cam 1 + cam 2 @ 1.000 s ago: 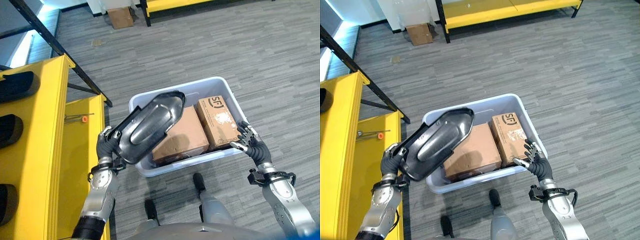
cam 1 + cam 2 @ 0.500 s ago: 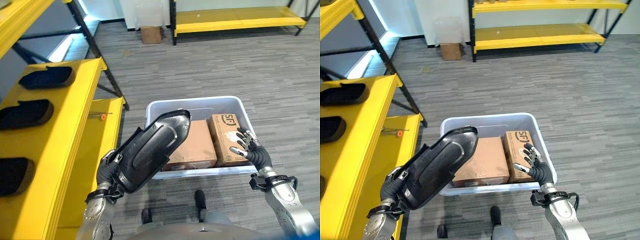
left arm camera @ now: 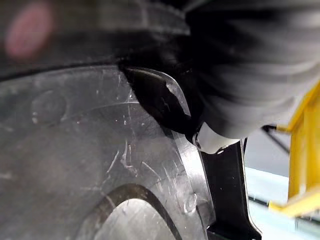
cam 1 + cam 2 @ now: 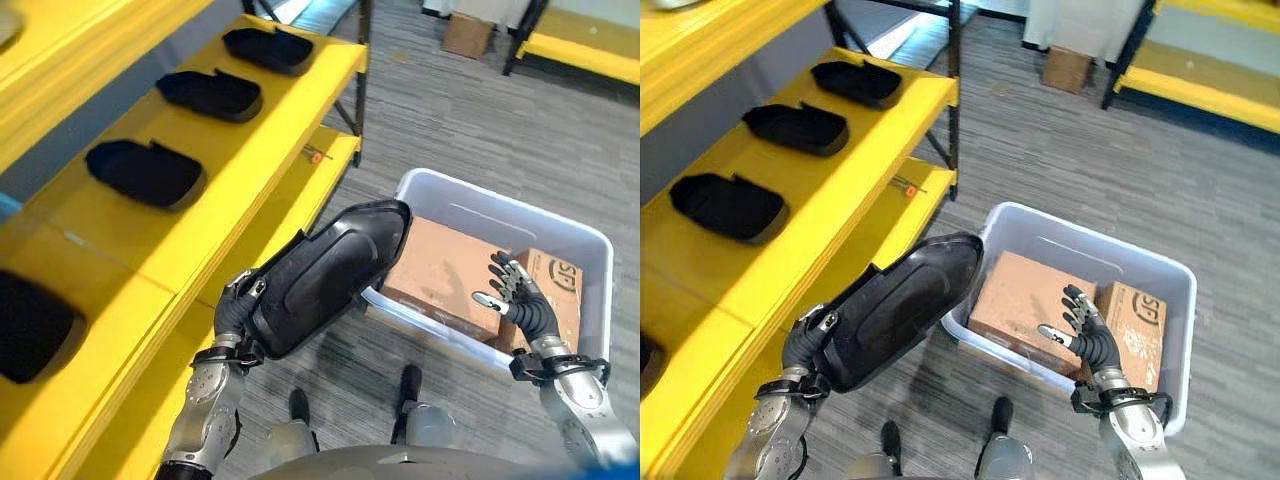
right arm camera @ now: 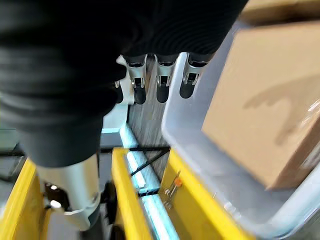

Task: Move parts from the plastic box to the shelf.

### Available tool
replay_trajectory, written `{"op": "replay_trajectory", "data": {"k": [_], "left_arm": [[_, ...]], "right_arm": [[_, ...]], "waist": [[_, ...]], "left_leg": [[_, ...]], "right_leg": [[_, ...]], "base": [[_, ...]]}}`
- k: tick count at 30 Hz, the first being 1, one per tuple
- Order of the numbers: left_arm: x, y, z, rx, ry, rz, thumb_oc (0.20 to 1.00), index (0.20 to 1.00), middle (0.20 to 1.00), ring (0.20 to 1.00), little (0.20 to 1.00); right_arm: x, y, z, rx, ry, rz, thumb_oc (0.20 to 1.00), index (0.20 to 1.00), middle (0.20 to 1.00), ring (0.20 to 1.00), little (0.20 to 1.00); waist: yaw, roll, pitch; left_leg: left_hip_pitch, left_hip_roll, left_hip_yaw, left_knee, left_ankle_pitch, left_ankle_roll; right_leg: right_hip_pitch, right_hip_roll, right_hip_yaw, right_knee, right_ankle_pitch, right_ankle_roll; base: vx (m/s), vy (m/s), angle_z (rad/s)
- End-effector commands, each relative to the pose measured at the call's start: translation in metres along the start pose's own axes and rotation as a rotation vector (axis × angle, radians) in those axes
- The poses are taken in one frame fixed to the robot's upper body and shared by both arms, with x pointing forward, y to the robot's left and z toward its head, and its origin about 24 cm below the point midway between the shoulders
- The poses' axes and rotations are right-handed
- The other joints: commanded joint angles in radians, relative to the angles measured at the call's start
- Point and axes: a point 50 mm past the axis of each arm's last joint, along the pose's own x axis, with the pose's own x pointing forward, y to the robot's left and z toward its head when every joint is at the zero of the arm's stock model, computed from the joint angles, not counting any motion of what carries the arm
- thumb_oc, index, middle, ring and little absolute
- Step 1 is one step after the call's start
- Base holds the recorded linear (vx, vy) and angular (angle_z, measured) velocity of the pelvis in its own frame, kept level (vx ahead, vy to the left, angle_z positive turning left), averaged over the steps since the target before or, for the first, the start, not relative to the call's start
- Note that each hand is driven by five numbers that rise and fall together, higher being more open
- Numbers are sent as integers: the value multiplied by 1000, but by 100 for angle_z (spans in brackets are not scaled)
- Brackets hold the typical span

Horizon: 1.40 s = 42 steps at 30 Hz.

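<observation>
Left hand (image 4: 232, 312) clutching black part (image 4: 325, 275), fingers mostly hidden, right hand (image 4: 518, 300) spread loose over plastic box (image 4: 470, 203)

The place looked like a warehouse or a factory parts store. Yellow steel shelving (image 4: 250, 150) with black uprights ran close beside the left hand (image 4: 232, 318), and on its middle level lay a row of black moulded parts (image 4: 146, 172), alike in shape. More yellow racking (image 4: 1200, 85) stood well beyond the right hand (image 4: 1088, 338). The floor (image 4: 440, 130) was grey striped carpet. A grey plastic box (image 4: 1080, 245) sat on it just past the right hand with cardboard boxes (image 4: 1025, 300) inside, and another carton (image 4: 1067, 68) stood far off by the wall.
</observation>
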Motion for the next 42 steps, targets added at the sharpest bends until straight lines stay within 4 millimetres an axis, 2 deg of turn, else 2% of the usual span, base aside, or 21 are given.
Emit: {"op": "replay_trajectory", "data": {"k": [1, 2, 5, 7, 9, 12, 13, 14, 17, 20, 25, 29, 31, 32, 33, 34, 36, 37, 38, 40, 42], "left_arm": [[-4, 0, 35, 34, -180, -37, 200, 200, 200, 200, 200], [-4, 3, 41, 56, -202, -18, 200, 200, 200, 200, 200], [-5, 7, 44, 75, -215, -6, 200, 200, 200, 200, 200], [-3, 9, 49, 111, -235, 1, 200, 200, 200, 200, 200], [-1, 9, 54, 147, -254, -2, 200, 200, 200, 200, 200], [4, 2, 52, 153, -253, -32, 200, 200, 200, 200, 200], [6, -2, 50, 149, -244, -51, 200, 200, 200, 200, 200], [6, -5, 47, 160, -232, -74, 200, 200, 200, 200, 200], [5, -7, 43, 164, -215, -75, 200, 200, 200, 200, 200], [5, -7, 43, 172, -213, -81, 200, 200, 200, 200, 200], [-4, -1, 39, 131, -205, -47, 200, 200, 200, 200, 200], [-4, -3, 40, 116, -213, -61, 200, 200, 200, 200, 200], [-2, -5, 41, 101, -220, -65, 200, 200, 200, 200, 200], [-1, -4, 44, 95, -229, -60, 200, 200, 200, 200, 200], [-1, -4, 44, 96, -229, -60, 200, 200, 200, 200, 200], [-3, -1, 43, 89, -228, -34, 200, 200, 200, 200, 200], [-4, 1, 41, 75, -219, -17, 200, 200, 200, 200, 200], [-4, 0, 40, 72, -214, -12, 200, 200, 200, 200, 200], [-4, 1, 40, 79, -215, -10, 200, 200, 200, 200, 200], [-3, 0, 41, 72, -226, -15, 200, 200, 200, 200, 200], [-3, 1, 44, 81, -235, -25, 200, 200, 200, 200, 200]], "right_arm": [[8, -10, 23, -38, -106, 9, 1000, 1000, 1000, 1000, 1000], [12, -5, 23, -23, -110, 22, 1000, 1000, 1000, 1000, 1000], [13, -2, 22, -14, -106, 35, 1000, 1000, 1000, 1000, 1000], [15, 2, 16, 8, -88, 29, 1000, 1000, 1000, 1000, 1000], [16, 8, 12, 37, -79, 29, 1000, 1000, 1000, 1000, 1000], [19, 11, 12, 44, -81, 36, 1000, 1000, 1000, 1000, 1000], [18, 11, 11, 46, -74, 40, 1000, 1000, 1000, 1000, 1000], [13, 9, 8, 55, -58, 45, 1000, 1000, 1000, 1000, 1000], [9, 10, 3, 66, -41, 52, 1000, 1000, 1000, 1000, 1000], [7, 9, 3, 75, -41, 49, 1000, 1000, 1000, 1000, 1000], [10, 9, 3, 54, -35, 63, 1000, 1000, 1000, 1000, 1000], [11, 1, 9, 21, -62, 47, 1000, 1000, 1000, 1000, 1000], [12, -3, 13, 4, -75, 34, 1000, 1000, 1000, 1000, 1000], [13, -8, 15, 3, -82, 9, 1000, 1000, 1000, 1000, 1000], [13, -8, 15, 4, -82, 9, 1000, 1000, 1000, 1000, 1000], [9, -11, 11, 14, -64, -9, 1000, 1000, 1000, 1000, 1000], [6, -14, 6, 27, -47, -35, 1000, 1000, 1000, 1000, 1000], [3, -18, 5, 22, -40, -57, 1000, 1000, 1000, 1000, 1000], [2, -20, 6, 13, -42, -61, 1000, 1000, 1000, 1000, 1000], [4, -19, 8, 20, -53, -57, 1000, 1000, 1000, 1000, 1000], [4, -17, 7, 37, -56, -60, 1000, 1000, 1000, 1000, 1000]], "waist": [[13, 84, -28], [30, 67, -19], [45, 53, -12], [61, 40, -3], [48, 38, -2], [-4, 50, 8], [-18, 49, 7], [-28, 35, 1], [-28, 20, -13], [-34, -5, -33], [4, -9, -61], [23, -17, -17], [17, -21, 2], [3, -47, 13], [2, -47, 11], [-10, -50, 1], [-21, -31, -14], [-29, -5, -20], [-27, 1, -18], [-23, 22, -15], [-17, 21, -12]], "left_leg": [[152, 35, 42, -97, 7, -8], [136, 5, 24, -97, -9, 8], [126, -26, 10, -88, -31, 26], [105, -76, -19, -86, -35, 49], [109, -113, -49, -120, -6, 76], [112, -142, -120, -141, 28, 97], [111, -150, -137, -139, 37, 101], [106, -165, -160, -135, 47, 111], [103, -183, -188, -137, 53, 117], [95, -212, -219, -134, 62, 114], [72, -215, -221, -136, 76, 108], [-41, -264, -229, 66, 40, 87], [-75, -259, -203, 151, 5, 73], [-79, -143, -108, 283, -81, 102], [-83, -143, -108, 282, -78, 102], [-52, -22, -88, 255, -41, 102], [-12, 80, -72, 170, 34, 64], [3, 156, -83, 23, 132, 8], [-1, 171, -92, 3, 145, -7], [21, 136, -78, -13, 79, -30], [11, 100, -88, 3, 60, -28]], "right_leg": [[-73, 11, 26, 163, -130, 39], [-72, -23, 20, 150, -91, 67], [-63, -51, 21, 129, -51, 88], [-56, -98, 21, 115, -7, 120], [-85, -111, 100, 159, 4, 104], [-144, 59, 431, 237, -75, 72], [-144, 116, 501, 278, -118, 59], [-131, 212, 528, 338, -179, 18], [-116, 266, 493, 380, -224, -15], [-84, 330, 524, 347, -241, -38], [-10, 313, 520, 180, -216, -43], [-8, 295, 496, 148, -203, -60], [-25, 281, 469, 163, -199, -61], [-32, 219, 441, 182, -195, -46], [-35, 219, 441, 181, -193, -46], [-42, 190, 418, 196, -207, -43], [-51, 172, 385, 205, -223, -33], [-47, 149, 348, 219, -239, -18], [-49, 135, 345, 229, -241, -10], [-36, 98, 335, 245, -241, 12], [-20, 67, 339, 220, -219, 29]], "base": [[-105, 335, 36], [-116, 321, 47], [-73, 237, 37], [-127, 363, 61], [-111, 330, 69], [-37, 235, 59], [3, 221, 87], [10, 158, 101], [-5, 33, 67], [-24, 6, 33], [-61, -56, 10], [-170, -40, 37], [-203, 59, 110], [-136, 84, 115], [-179, 158, 77], [-54, 132, 27], [-4, 236, 62], [60, 297, 90], [96, 370, 151], [77, 297, 74], [67, 244, -22]]}}
